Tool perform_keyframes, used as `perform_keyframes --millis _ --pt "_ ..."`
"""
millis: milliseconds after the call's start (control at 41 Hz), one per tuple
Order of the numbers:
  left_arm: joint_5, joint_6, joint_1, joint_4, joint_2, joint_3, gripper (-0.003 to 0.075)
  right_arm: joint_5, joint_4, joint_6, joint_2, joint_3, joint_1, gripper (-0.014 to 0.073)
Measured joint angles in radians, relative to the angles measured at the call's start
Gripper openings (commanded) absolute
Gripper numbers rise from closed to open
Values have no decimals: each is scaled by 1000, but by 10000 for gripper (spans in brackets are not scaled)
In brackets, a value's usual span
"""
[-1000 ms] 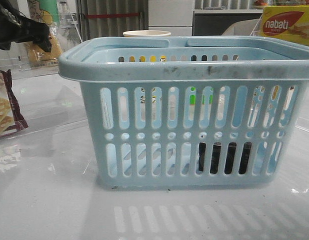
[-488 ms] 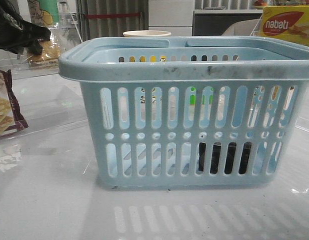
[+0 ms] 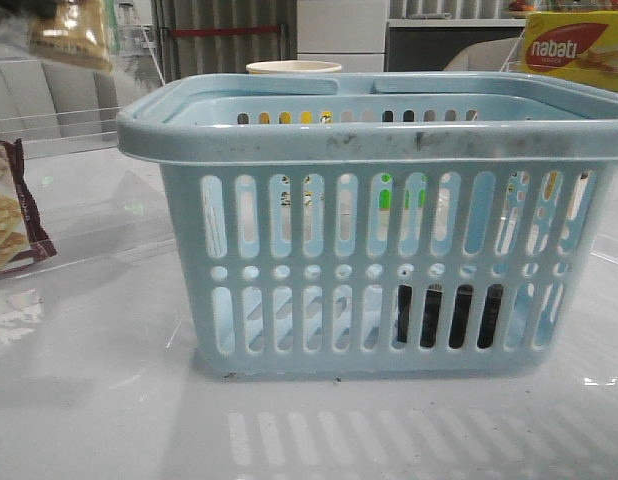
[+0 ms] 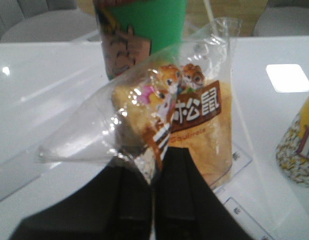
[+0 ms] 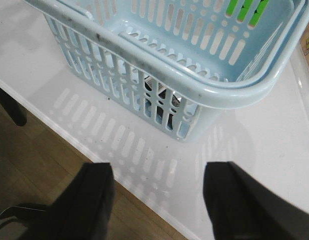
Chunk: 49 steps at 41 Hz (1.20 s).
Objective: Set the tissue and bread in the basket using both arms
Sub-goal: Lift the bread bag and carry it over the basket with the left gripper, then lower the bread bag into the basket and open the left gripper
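The bread [image 4: 194, 120], pale yellow-brown in a clear crinkly bag with a dark label band, hangs from my left gripper [image 4: 154, 167], which is shut on the bag's lower edge. In the front view the bread [image 3: 74, 35] is up at the top left, above the table and left of the basket [image 3: 379, 145]. The light blue basket stands mid-table. The black tissue pack [image 3: 449, 315] lies inside it, seen through the lower slots; it also shows in the right wrist view [image 5: 157, 95]. My right gripper [image 5: 157, 185] is open and empty over the table's front edge, near the basket's corner [image 5: 214, 95].
A maroon-edged snack packet [image 3: 9, 215] lies at the left. A yellow nabati box [image 3: 574, 45] and a paper cup [image 3: 294, 68] stand behind the basket. A green printed cup [image 4: 139, 30] and a patterned container [image 4: 299, 145] stand near the bread.
My left gripper has risen out of the front view's top left with the bread in it; the bread now hangs higher. The basket and tissue have not moved.
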Motion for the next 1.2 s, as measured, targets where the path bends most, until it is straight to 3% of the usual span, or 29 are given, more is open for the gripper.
perform_keyframes --millis 244,537,927,1195 --pt "168 0 -77 0 -192 0 91 0 0 0 0 0 0 498" --pt "377 0 -274 0 -288 -2 90 0 0 0 0 0 0 498" --pt "457 0 -537 2 -119 -2 90 0 0 0 0 0 0 498" --pt "451 0 -622 23 36 -2 114 0 0 0 0 0 0 498"
